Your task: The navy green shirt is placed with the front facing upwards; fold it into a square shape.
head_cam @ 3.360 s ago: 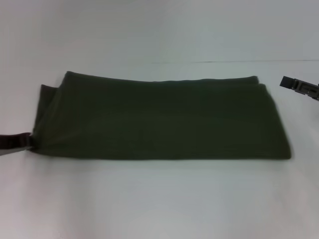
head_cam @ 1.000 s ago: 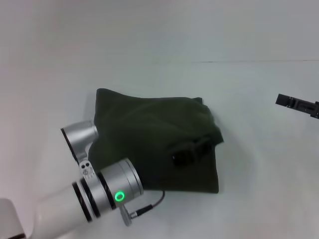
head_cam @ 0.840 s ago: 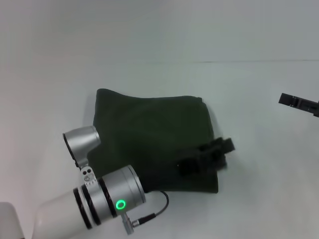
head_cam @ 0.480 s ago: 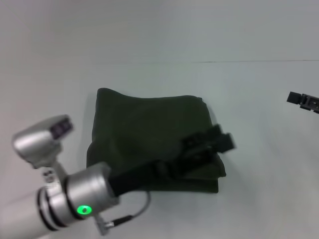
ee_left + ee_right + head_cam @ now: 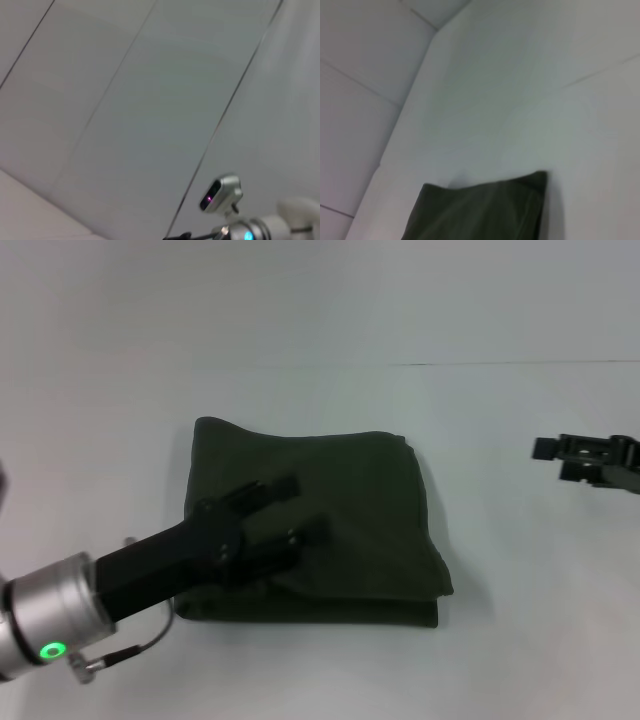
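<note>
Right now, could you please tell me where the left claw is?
In the head view, the left claw sits open over the left half of the folded navy green shirt, mid-table, with the right claw well off to the right.

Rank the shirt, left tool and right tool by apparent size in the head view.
1. Shirt, largest by far.
2. Left tool, open above the shirt; it sits nearer the camera, which inflates it.
3. Right tool, smallest, partly cut off at the edge, so its rank is unsure.

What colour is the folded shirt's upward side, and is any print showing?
Plain dark olive green, no print visible on the shirt; the head view shows it best.
</note>
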